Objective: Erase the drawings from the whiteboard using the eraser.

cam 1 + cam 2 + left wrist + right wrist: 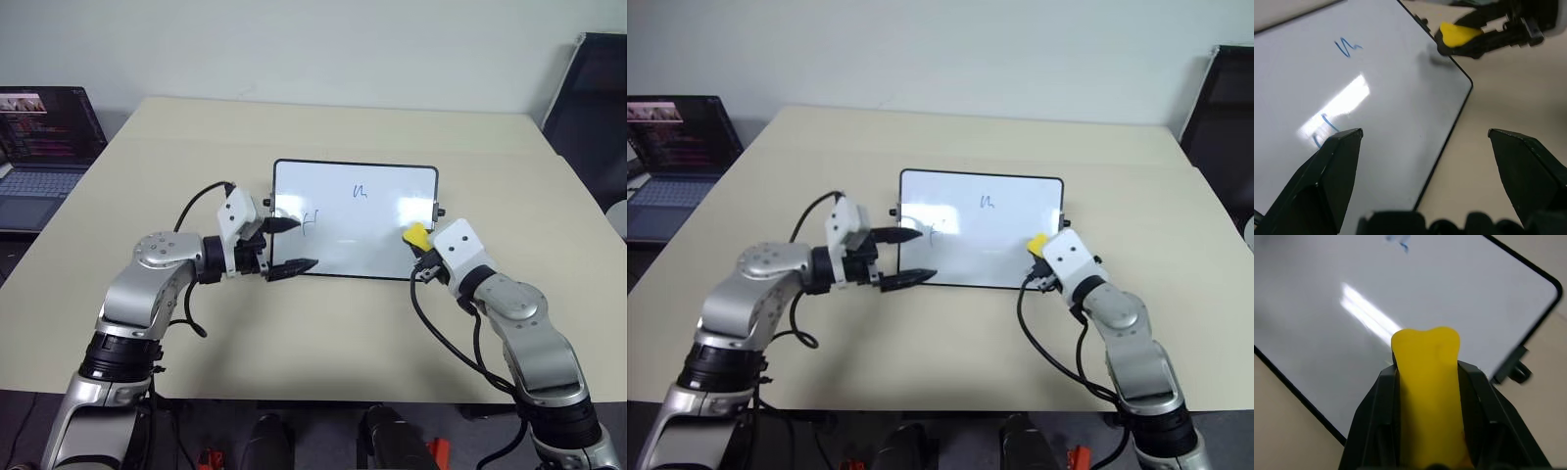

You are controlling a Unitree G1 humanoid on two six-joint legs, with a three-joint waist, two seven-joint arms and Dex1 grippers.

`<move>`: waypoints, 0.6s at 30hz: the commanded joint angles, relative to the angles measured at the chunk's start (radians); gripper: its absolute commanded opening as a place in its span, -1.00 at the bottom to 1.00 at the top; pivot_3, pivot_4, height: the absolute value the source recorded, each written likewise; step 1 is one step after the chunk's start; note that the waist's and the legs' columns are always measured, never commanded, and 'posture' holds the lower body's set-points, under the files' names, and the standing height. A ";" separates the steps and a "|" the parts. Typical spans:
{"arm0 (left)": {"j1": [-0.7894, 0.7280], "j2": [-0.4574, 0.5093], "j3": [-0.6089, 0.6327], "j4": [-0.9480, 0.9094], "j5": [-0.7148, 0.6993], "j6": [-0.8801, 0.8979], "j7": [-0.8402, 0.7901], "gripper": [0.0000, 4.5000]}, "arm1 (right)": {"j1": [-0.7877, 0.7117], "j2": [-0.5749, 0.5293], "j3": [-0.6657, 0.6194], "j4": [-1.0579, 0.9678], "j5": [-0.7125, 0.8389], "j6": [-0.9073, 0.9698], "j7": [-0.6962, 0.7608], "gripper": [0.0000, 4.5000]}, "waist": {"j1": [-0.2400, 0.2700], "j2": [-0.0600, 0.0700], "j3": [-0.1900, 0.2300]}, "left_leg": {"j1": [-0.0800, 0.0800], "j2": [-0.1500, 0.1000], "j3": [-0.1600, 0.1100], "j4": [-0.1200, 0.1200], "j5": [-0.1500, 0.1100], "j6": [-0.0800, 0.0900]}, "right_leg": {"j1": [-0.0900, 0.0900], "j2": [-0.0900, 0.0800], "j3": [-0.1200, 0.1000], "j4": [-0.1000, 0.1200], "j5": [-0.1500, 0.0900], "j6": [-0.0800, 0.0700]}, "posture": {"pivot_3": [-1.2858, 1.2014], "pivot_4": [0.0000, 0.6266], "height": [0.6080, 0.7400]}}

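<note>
Whiteboard (355, 220) flat at centre of beige desk (323, 333), long sides running 9 to 3 o'clock. Two blue drawings visible: one squiggle (361, 191) toward 12 o'clock of board centre, another (312, 222) near the 9 o'clock edge, partly behind a black fingertip. Right end effector (419, 242) at the board's 4 o'clock corner, clamped tight on yellow eraser (415, 236), eraser tip poking out over the white surface near that corner. Left end effector (291, 245) at the board's 8 o'clock corner, spread wide, empty, one finger (282, 224) over the board, other finger (293, 266) at the near frame edge. Laptop (44, 147) open at far 9 o'clock, well apart.
</note>
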 commanded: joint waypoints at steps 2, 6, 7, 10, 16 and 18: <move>-0.062 -0.016 0.063 -0.068 -0.019 0.050 0.109 1.00 | 0.037 -0.023 -0.060 -0.095 0.081 -0.100 0.049 -0.45 | 0.002 0.000 0.000 | 0.000 0.000 0.000 0.000 0.000 0.000 | 0.000 0.000 0.000 0.000 0.000 0.001 | 0.03 -0.52 1.00; -0.072 -0.018 0.063 -0.099 -0.032 0.091 0.139 1.00 | 0.050 -0.019 -0.067 -0.098 0.098 -0.127 0.040 -0.45 | 0.001 0.000 0.000 | 0.000 0.000 0.000 0.000 0.000 0.000 | 0.001 0.000 0.000 0.000 0.000 0.001 | 0.03 -0.52 1.00; -0.072 -0.019 0.063 -0.102 -0.035 0.098 0.144 1.00 | 0.042 -0.013 -0.062 -0.091 0.095 -0.133 0.031 -0.45 | 0.001 0.000 0.000 | 0.000 0.000 0.000 0.000 0.000 0.000 | 0.001 0.000 0.000 0.000 0.000 0.001 | 0.03 -0.52 1.00; -0.068 -0.012 0.057 -0.100 -0.025 0.105 0.154 1.00 | -0.031 0.011 -0.008 -0.010 0.030 -0.153 -0.033 -0.45 | -0.007 0.000 0.000 | 0.001 0.000 0.000 0.000 0.000 0.000 | 0.001 0.000 0.000 0.001 0.000 0.001 | 0.03 -0.52 1.00; -0.052 0.026 0.039 -0.091 -0.003 0.116 0.142 1.00 | -0.213 0.060 0.080 0.166 -0.029 -0.167 -0.072 -0.45 | -0.006 0.001 0.000 | 0.001 0.000 0.000 0.001 0.000 0.000 | 0.001 0.000 0.000 0.001 0.001 0.000 | 0.03 -0.52 1.00; -0.052 0.031 0.036 -0.081 0.008 0.111 0.145 1.00 | -0.253 0.064 0.099 0.207 -0.038 -0.174 -0.065 -0.45 | -0.003 0.001 0.000 | 0.001 0.000 0.000 0.000 0.000 0.000 | 0.001 0.000 0.000 0.000 0.001 0.002 | 0.03 -0.52 1.00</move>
